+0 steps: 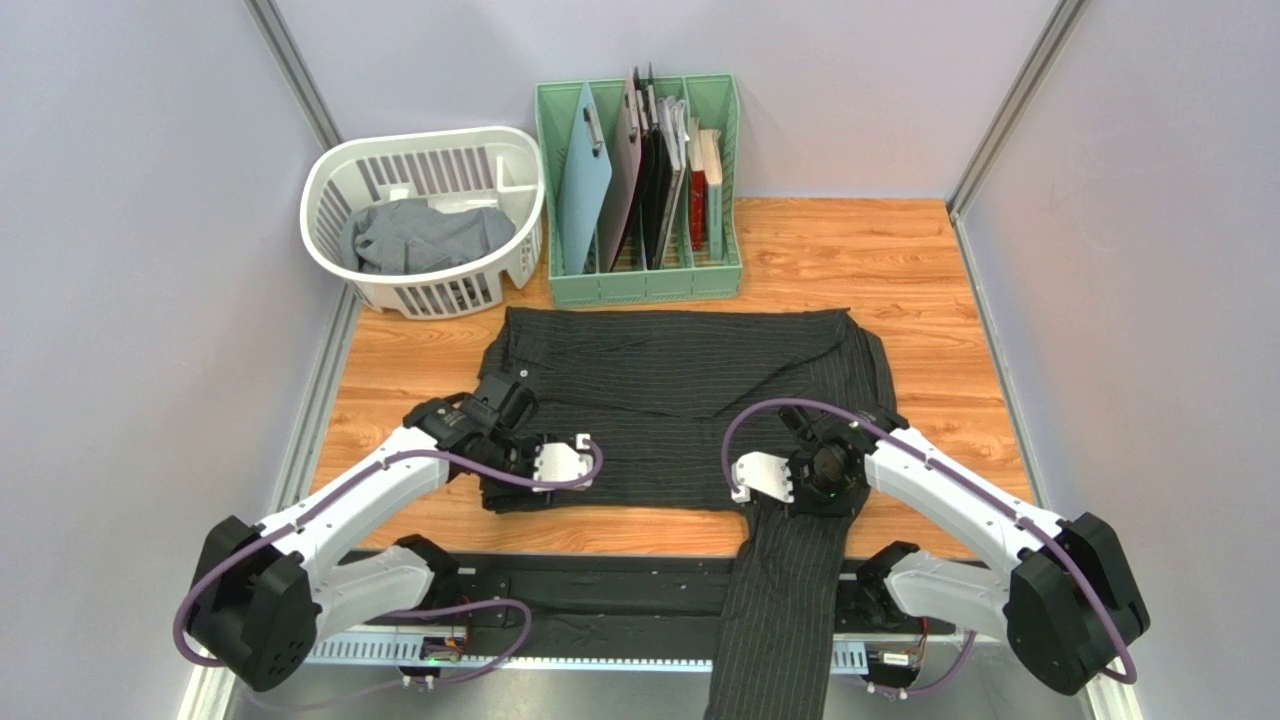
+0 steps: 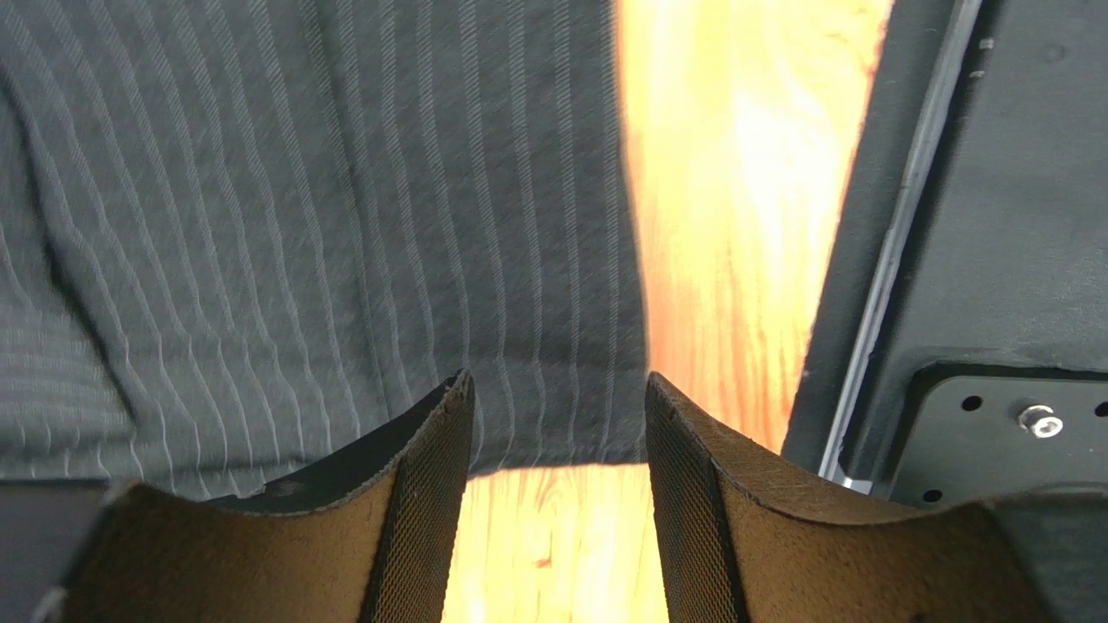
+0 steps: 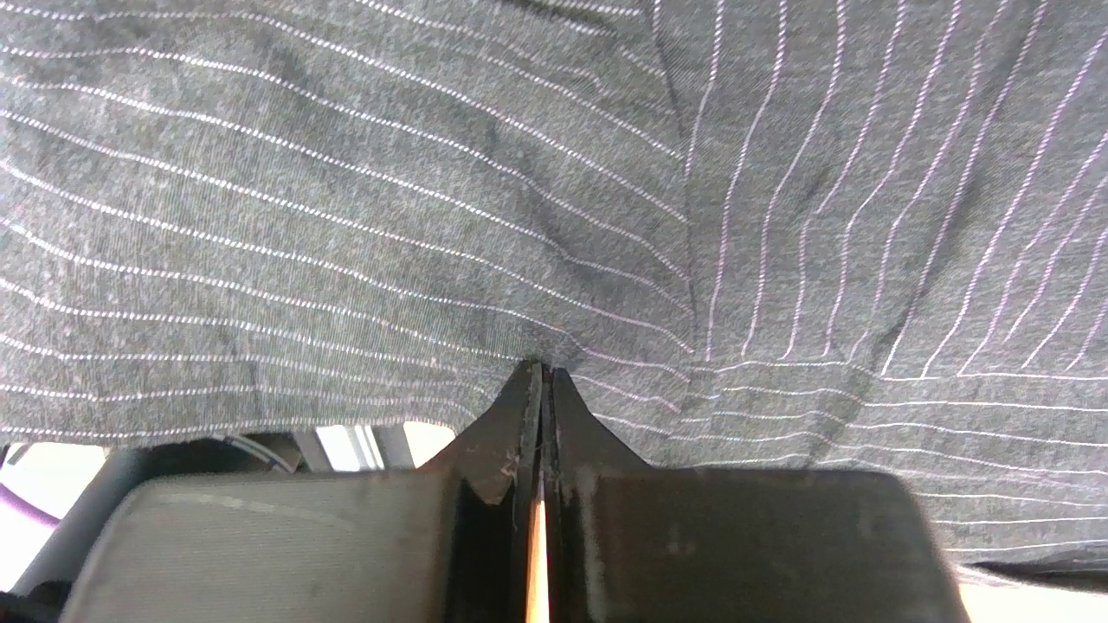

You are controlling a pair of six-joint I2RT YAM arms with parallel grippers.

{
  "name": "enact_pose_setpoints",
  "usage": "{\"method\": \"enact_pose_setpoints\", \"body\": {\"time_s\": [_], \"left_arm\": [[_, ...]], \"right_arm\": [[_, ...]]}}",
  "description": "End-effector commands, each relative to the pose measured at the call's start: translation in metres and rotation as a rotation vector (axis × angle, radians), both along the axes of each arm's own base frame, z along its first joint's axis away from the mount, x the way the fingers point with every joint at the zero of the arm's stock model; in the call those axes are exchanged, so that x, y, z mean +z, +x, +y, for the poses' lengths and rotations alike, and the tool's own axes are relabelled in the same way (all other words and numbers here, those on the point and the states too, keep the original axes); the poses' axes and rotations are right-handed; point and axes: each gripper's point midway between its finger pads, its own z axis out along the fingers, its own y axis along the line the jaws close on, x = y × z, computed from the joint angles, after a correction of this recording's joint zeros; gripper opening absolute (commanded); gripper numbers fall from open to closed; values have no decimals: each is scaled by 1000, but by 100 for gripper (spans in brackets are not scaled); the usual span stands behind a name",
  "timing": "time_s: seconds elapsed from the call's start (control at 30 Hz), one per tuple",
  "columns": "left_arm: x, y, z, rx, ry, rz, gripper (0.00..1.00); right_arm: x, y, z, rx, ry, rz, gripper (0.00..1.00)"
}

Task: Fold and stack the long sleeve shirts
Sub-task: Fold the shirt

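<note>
Two shirts are in play. The black pinstriped shirt (image 1: 676, 390) lies spread across the middle of the wooden tabletop (image 1: 902, 255), with one sleeve (image 1: 781, 615) trailing off toward the bottom edge of the overhead frame. The grey shirt (image 1: 428, 236) sits crumpled in the white basket (image 1: 338, 165) at upper left. The striped cloth looks light, thin and limp. It will likely sag and drag rather than keep a shape, so hems, corners and the seam where sleeve meets body appear the soundest places to pinch. The right hand (image 3: 540, 377), at lower centre of the overhead frame, is pressed fully closed at that sleeve junction. Pinstripes pucker toward its tips, which suggests a fold of fabric is nipped there. The left hand (image 2: 557, 387) hovers about half open at the shirt's lower left corner. Its fingers (image 2: 423, 506) straddle the hem and hold nothing, though whether they brush the cloth cannot be told.
</note>
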Motion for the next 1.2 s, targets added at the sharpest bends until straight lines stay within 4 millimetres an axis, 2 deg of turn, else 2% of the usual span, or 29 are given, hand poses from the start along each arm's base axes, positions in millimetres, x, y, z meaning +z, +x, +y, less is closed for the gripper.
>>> {"method": "enact_pose_setpoints", "body": {"time_s": [0.0,0.07,0.3,0.37,0.4,0.47,0.5,0.57,0.6,0.73,0.87,0.93,1.0,1.03,1.17], "left_arm": [[-6,-6,-7,-55,13,-24,57],[-13,-12,-8,-87,38,-34,56],[-35,-1,5,-84,187,-102,55],[-36,-1,8,-89,203,-104,50],[-33,-1,7,-93,195,-113,40],[-27,-5,8,-97,188,-103,29],[-22,-7,6,-96,165,-106,16],[-13,-7,6,-87,156,-112,3],[-8,-7,6,-79,146,-122,0],[7,-8,2,-66,103,-119,0],[31,5,-5,-24,48,-129,0],[43,18,-7,11,25,-136,0],[46,29,-3,54,20,-117,0],[54,38,-3,54,12,-136,0],[60,64,0,95,-1,-127,0]], "right_arm": [[14,3,1,-3,17,-21,0],[15,3,-1,-8,15,-22,0],[19,2,-2,-14,22,-33,0],[19,1,-3,-15,22,-33,0],[20,-1,-4,-15,20,-27,0],[23,-4,-4,-20,35,-32,0],[25,-8,-5,-24,37,-21,0],[32,-8,0,-36,76,-39,0],[35,-8,0,-37,81,-41,0],[46,1,-2,-67,93,-73,0],[67,15,1,-107,138,-77,0],[80,27,3,-120,155,-92,0],[91,44,4,-125,164,-116,0],[94,50,0,-150,169,-117,0],[102,81,-3,-166,170,-126,0]]}}
